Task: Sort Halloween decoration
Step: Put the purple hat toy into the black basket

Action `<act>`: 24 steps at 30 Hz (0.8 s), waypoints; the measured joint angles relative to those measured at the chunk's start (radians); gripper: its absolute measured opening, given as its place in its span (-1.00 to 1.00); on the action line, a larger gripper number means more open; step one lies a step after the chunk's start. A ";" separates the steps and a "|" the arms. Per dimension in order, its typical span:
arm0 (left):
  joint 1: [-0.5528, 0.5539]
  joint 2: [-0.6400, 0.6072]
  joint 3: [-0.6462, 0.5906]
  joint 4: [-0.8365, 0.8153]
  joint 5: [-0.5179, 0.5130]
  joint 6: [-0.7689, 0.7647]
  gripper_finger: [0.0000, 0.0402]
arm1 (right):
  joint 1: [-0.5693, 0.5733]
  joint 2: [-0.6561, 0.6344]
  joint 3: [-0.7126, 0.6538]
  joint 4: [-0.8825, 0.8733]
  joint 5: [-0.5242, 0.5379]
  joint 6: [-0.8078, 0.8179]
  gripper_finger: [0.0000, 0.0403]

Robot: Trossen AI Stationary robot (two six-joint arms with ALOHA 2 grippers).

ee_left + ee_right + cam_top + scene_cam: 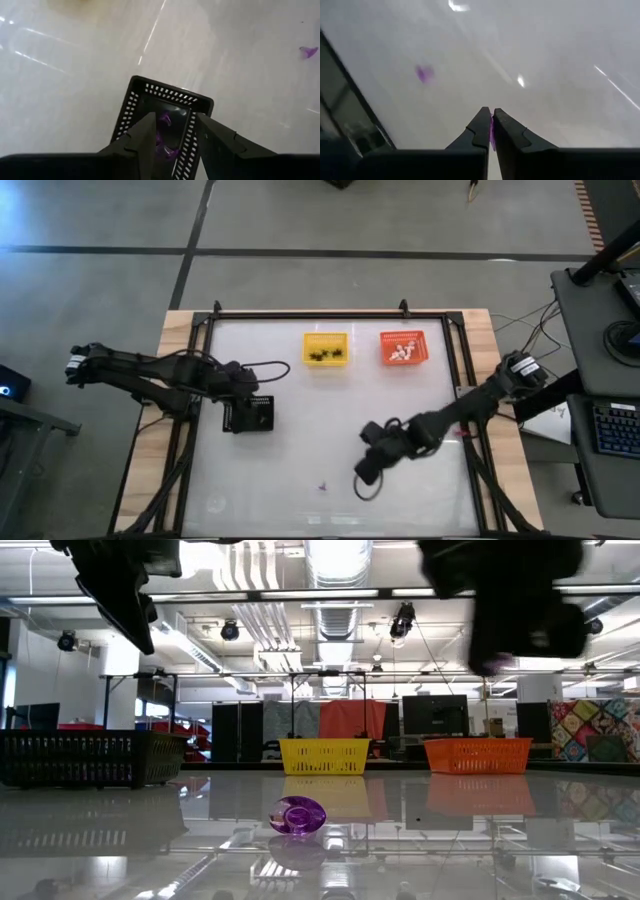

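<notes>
One purple trinket [297, 815] of the Halloween decoration lies on the table near its front edge, also seen in the high view [323, 487]. My right gripper [490, 111] hangs above the table to the right of it [366, 472], shut on another purple trinket. My left gripper [175, 120] stands open above the black tray [135, 100] at the table's left, touching nothing. Purple trinkets [165, 120] lie in that tray. Black trinkets fill the yellow basket [325, 348]; white ones fill the orange basket [403, 347]. My right gripper pinches a purple trinket between its two fingers; only a thin purple strip [491, 134] shows in the slit between them. The fingers slant down toward the table. The trinket is lifted clear of the table, a purple bit [497, 662] showing under the gripper.
The yellow and orange baskets stand side by side at the table's far edge. The black tray [262, 420] sits at the left, under my left arm. A black frame [330, 315] runs round the white tabletop. Bare tabletop lies between the baskets and the loose trinket.
</notes>
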 joint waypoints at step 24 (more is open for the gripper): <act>0.002 -0.116 -0.001 0.041 -0.227 0.175 -0.41 | -0.341 0.134 0.128 0.535 0.110 -0.216 -0.96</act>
